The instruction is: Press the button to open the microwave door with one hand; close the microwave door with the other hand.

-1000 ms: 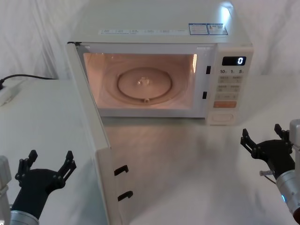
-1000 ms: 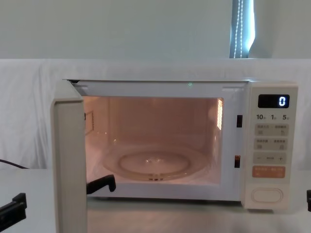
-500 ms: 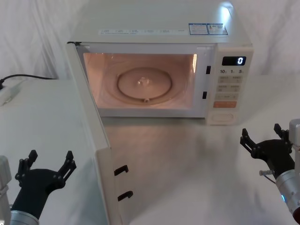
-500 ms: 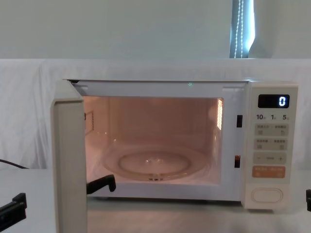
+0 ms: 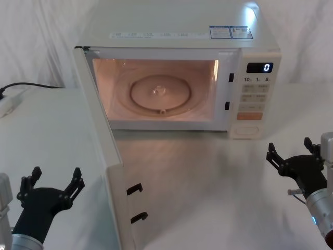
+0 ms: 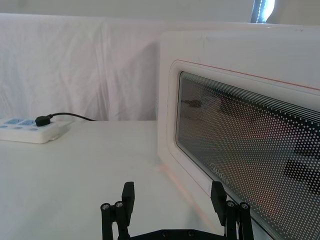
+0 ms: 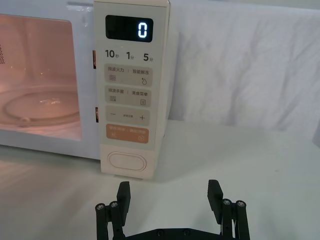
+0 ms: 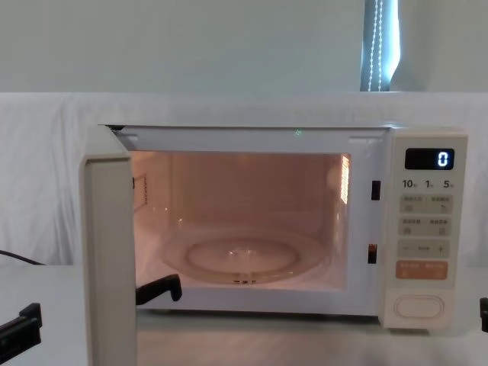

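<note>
Tabletop: white cloth, carries cream microwave oven; white power strip far left.
Door: large cream microwave door w/ dark glass window, swung wide, edge toward robot, just right of left gripper, jaws spread, apart.
Button: wide pill-shaped cream button, panel bottom, ahead of right gripper, jaws released, not touching.

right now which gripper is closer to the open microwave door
Left. The left gripper sits just outside the microwave door; the right gripper waits across the table, before the control panel.
</note>
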`<action>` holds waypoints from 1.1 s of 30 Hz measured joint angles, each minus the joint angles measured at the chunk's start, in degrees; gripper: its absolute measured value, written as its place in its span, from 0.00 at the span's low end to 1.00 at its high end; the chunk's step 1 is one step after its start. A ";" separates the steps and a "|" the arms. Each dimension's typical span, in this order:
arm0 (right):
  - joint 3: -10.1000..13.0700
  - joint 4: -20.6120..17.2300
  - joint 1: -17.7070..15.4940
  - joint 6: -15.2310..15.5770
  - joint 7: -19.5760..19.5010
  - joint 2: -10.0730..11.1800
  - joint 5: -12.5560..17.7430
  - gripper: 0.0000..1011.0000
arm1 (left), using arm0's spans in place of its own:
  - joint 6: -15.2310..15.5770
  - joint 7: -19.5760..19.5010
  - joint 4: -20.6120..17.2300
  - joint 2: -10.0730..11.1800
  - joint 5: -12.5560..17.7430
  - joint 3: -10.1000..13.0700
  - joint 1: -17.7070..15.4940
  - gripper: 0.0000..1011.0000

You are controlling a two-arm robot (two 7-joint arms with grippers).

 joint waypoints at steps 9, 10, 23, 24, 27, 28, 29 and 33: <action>0.00 0.00 0.00 0.00 0.00 0.00 -0.04 0.99 | 0.00 0.00 0.00 0.00 0.00 0.00 0.00 0.99; 0.00 0.00 0.00 0.00 0.00 0.00 -0.04 0.99 | 0.00 0.00 0.00 0.00 0.00 0.00 0.00 0.99; 0.00 0.00 0.00 0.00 0.01 0.00 -0.04 0.99 | 0.00 0.00 0.00 0.00 0.00 0.00 0.00 0.79; 0.00 0.00 0.00 0.00 0.00 0.00 -0.04 0.99 | 0.00 0.00 0.00 0.00 0.00 0.00 0.00 0.74; 0.00 0.00 0.00 0.00 0.00 0.00 -0.04 0.99 | 0.00 0.00 0.00 0.00 0.00 0.00 0.00 0.64; 0.00 0.00 0.00 0.00 0.01 0.00 -0.04 0.99 | 0.00 0.00 0.00 0.00 0.00 0.00 0.00 0.64; 0.00 0.00 0.00 0.00 0.00 0.00 -0.04 0.99 | 0.00 0.00 0.00 0.00 0.00 0.00 0.00 0.60; 0.00 0.00 0.00 0.00 0.00 0.00 -0.04 0.99 | 0.00 0.00 0.00 0.00 0.00 0.00 0.00 0.47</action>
